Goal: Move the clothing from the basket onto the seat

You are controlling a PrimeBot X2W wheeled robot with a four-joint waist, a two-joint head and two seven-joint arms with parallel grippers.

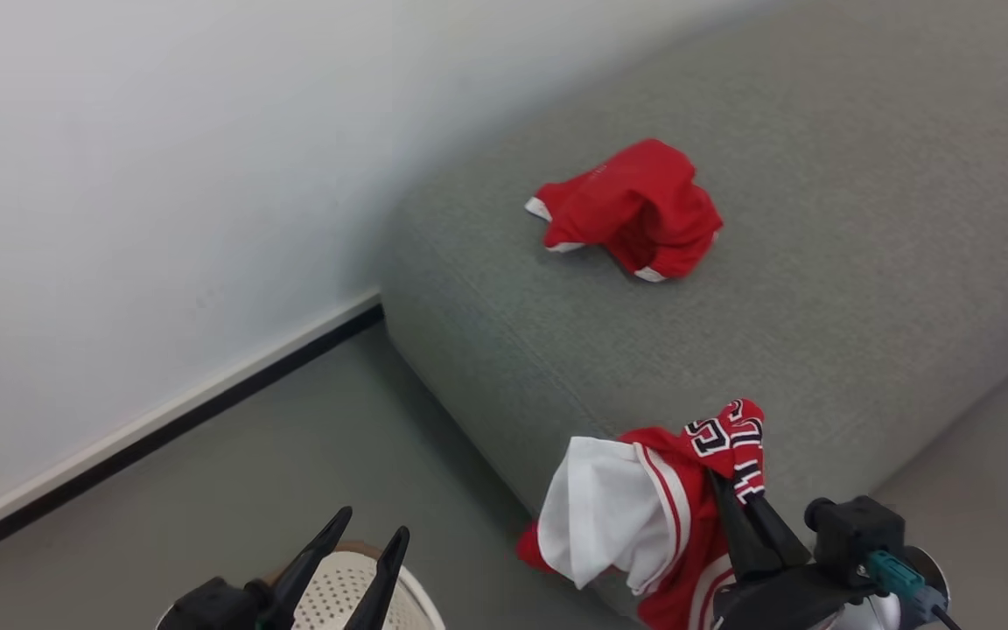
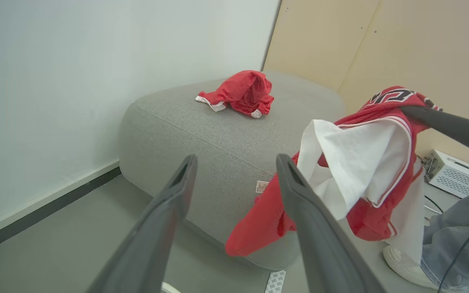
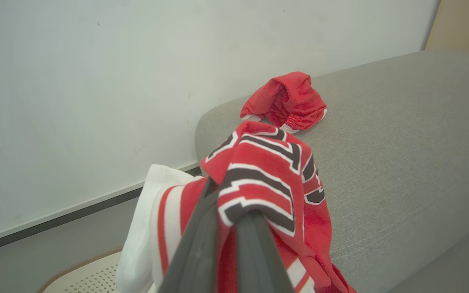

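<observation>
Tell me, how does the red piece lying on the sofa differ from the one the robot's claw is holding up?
The plain red garment lies crumpled on the seat; the jersey hangs from the right claw. The jersey bears dark, white-outlined lettering; the plain red garment shows none. The jersey shows a broad white panel; the plain red garment only thin white edging. Both are red with white trim.

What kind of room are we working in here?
Probably an indoor test room staged as a living space: a grey sofa seat beside a bare white wall, plus a tan panel and a white equipment box.
</observation>
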